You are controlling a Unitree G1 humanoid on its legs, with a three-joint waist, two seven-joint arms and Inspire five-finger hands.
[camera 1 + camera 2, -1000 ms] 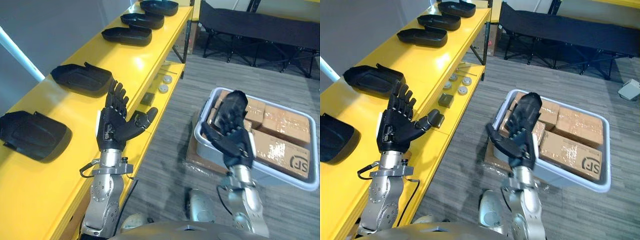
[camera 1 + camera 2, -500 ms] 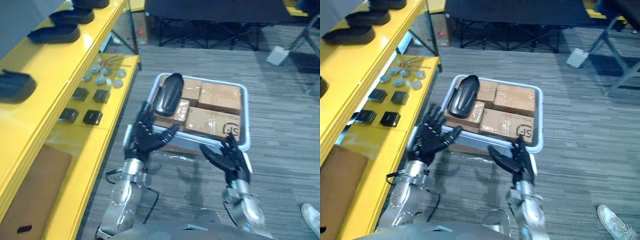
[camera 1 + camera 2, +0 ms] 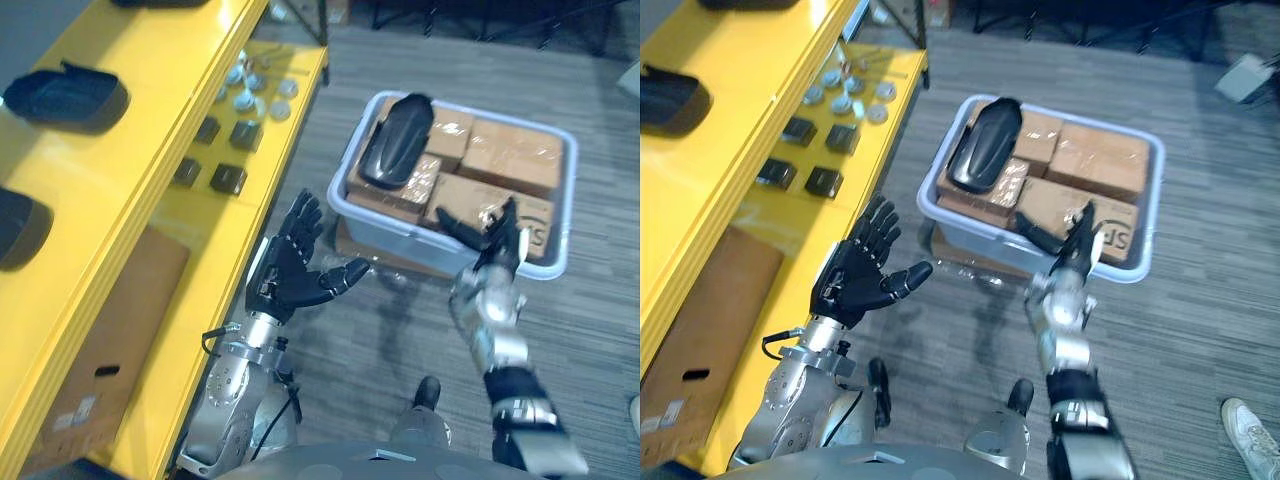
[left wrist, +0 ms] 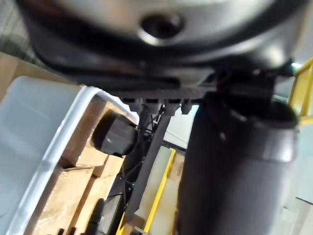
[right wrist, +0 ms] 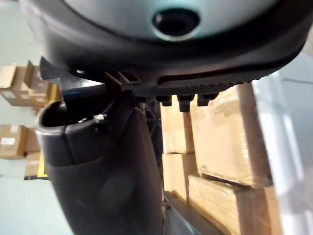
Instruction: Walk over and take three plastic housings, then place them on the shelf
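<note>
Lying nearest, at about eight o'clock, a flat brown carton [image 3: 110,335] sat in the lower level of the yellow shelf [image 3: 150,140], and at five o'clock a person's pale shoe [image 3: 1248,422] stood on the grey plank floor [image 3: 590,340]. Just past these, at seven o'clock, the left robot hand [image 3: 287,278] hung over the floor close beside the shelf's lower edge, palm facing inward and spread wide, fingers straight and fanned, thumb pointing toward three o'clock, with nothing in it. At four o'clock the right robot hand [image 3: 497,243] was likewise flat and empty, its straight fingers aimed toward twelve o'clock and reaching the near rim of a pale grey tub [image 3: 970,236]; whether they touched the rim could not be told. The tub stood on the floor at about one o'clock, packed with taped cardboard boxes [image 3: 510,155]. On top of the boxes, in the tub's far left corner between twelve and one o'clock, lay a black plastic housing [image 3: 393,142], its long side running near to far. On the shelf's lower level at ten o'clock sat several small black blocks [image 3: 228,179], with a cluster of round silver discs [image 3: 262,88] beyond them. On the top level a second housing [image 3: 20,228] lay at nine o'clock, cut by the view's edge, and a third housing [image 3: 65,95] lay farther along at ten o'clock, well apart from both hands.
</note>
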